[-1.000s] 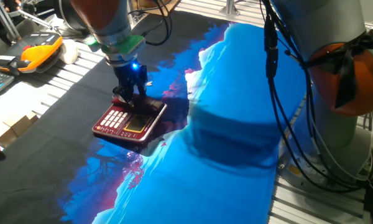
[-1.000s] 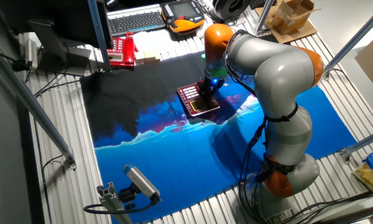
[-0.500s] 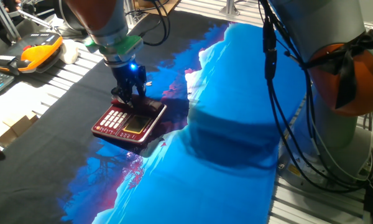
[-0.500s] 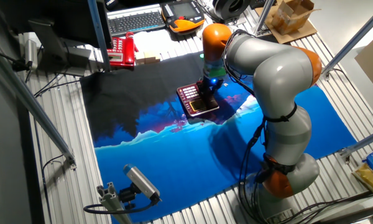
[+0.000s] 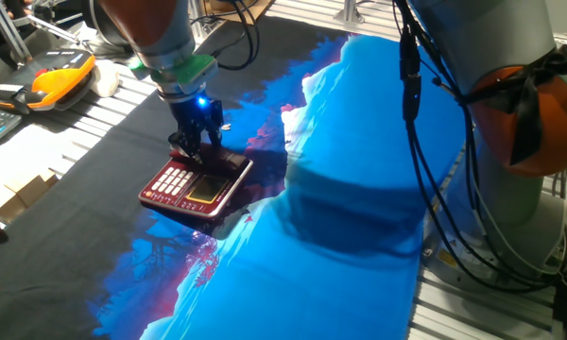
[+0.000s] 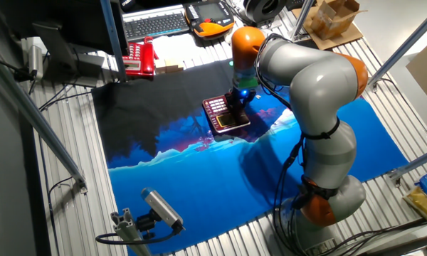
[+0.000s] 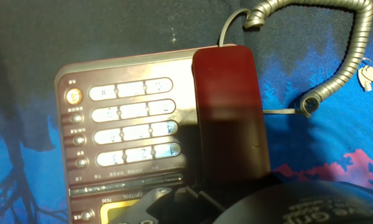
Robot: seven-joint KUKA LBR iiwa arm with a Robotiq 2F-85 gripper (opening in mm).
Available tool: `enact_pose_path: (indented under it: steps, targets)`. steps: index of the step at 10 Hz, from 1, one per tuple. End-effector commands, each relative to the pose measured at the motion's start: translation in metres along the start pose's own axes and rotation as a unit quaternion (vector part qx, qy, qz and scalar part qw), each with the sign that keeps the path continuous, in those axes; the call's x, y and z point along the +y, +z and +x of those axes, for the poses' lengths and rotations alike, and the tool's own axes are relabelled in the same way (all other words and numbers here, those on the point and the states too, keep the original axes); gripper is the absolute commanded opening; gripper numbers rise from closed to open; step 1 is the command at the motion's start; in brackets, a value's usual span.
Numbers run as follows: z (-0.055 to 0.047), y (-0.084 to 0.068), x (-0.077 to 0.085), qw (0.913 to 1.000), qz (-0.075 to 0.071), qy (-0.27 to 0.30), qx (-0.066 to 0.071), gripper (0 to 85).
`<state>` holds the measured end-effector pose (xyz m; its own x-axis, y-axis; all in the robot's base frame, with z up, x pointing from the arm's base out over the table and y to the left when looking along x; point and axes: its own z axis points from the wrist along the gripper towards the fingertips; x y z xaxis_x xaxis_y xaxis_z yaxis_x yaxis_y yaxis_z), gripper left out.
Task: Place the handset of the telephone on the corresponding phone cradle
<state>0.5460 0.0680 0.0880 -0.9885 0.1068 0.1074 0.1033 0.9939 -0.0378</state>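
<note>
handset (image 7: 229, 112) on phone cradle (image 7: 127, 130)

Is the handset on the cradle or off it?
On it. In the hand view the handset lies flat along the phone beside the keypad, its coiled cord trailing away.

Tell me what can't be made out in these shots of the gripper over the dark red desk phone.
- Black two-finger gripper: both fixed views too small to show whether it is open or shut.
- Dark red plastic handset: lower end hidden by dark gripper parts in hand view.
- Dark red desk telephone: display end cut off by bottom edge in hand view.
- Grey coiled cord: loop cut off at top edge.
</note>
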Motion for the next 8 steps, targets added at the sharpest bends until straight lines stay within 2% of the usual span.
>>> enact_pose_path:
  steps: [1, 6, 8]
  targets:
    - [0.0003, 0.0001, 0.0002, 1.0, 0.0, 0.002, 0.0, 34.0]
    - [0.001, 0.0005, 0.0006, 1.0, 0.0, 0.003, 0.001, 34.0]
    - [0.001, 0.0004, 0.0006, 1.0, -0.005, 0.008, 0.001, 34.0]
